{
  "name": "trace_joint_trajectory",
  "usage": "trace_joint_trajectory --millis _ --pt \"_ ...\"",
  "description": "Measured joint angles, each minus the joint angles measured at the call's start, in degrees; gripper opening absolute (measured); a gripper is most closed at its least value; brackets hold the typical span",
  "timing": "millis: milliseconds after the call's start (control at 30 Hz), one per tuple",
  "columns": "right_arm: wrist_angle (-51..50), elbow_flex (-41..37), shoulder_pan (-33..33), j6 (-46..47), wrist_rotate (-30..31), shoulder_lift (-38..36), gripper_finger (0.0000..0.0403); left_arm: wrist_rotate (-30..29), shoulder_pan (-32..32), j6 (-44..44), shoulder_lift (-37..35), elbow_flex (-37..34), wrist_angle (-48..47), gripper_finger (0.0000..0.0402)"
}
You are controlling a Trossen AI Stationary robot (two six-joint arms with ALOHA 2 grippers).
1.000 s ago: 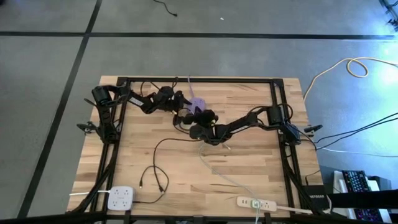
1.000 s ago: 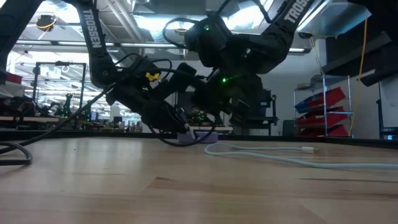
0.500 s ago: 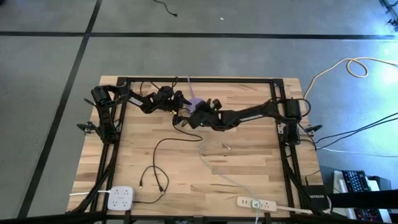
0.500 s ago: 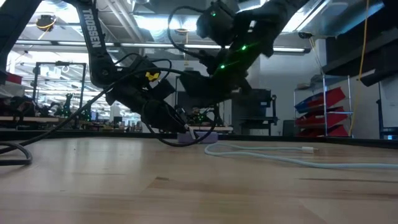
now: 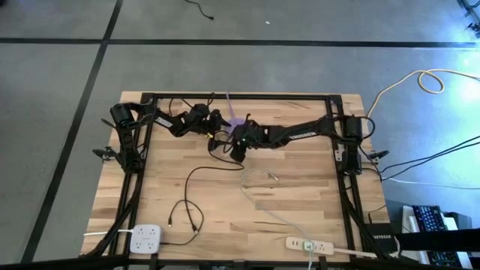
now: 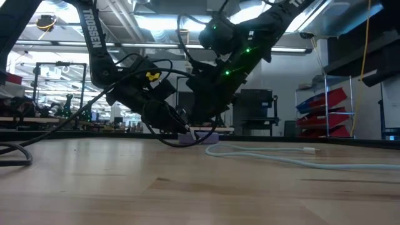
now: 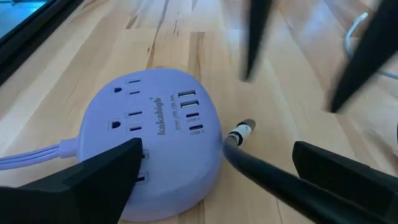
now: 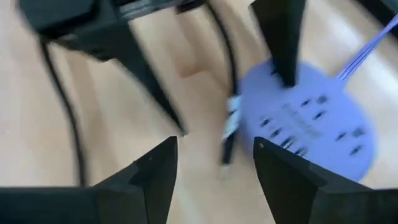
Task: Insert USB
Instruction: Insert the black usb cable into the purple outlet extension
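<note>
A round purple power hub point(image 7: 149, 137) lies flat on the wooden table near its far edge, also in the high view point(image 5: 237, 122). A black cable's silver USB plug point(image 7: 239, 132) lies on the table just beside the hub's USB ports. My left gripper point(image 7: 217, 149) is open and low, one finger at the hub's side and the other beyond the cable. My right gripper point(image 8: 214, 143) is open above the plug point(image 8: 231, 121) with nothing between its fingers. It slants down toward the hub point(image 8: 311, 124). My left gripper has one finger point(image 7: 93, 180) in front of the hub's side wall point(image 7: 186, 180). Whether it touches the hub I cannot tell. The black cable runs between its fingers untouched.
The black cable point(image 5: 196, 172) loops toward the table's near side. A white cable point(image 5: 259, 187) lies right of the middle. A white power strip point(image 5: 310, 244) and a white socket block point(image 5: 146, 238) sit at the near edge.
My right gripper has come down a little and stayed near the hub. Its wrist has rolled and the arm has stretched out straighter. The hub and my left gripper have kept still.
</note>
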Motion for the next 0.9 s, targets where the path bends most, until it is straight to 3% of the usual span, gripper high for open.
trace_joint_trajectory --millis 233,900 --pt "-1.18 0.02 0.45 -3.55 -1.26 0.43 0.0151 0.0 0.0 -0.02 -0.02 0.0 0.05 0.04" --pt "5.68 0.03 0.46 -2.62 3.18 5.01 0.0149 -0.01 -0.04 -0.7 -0.06 0.04 0.37 0.04"
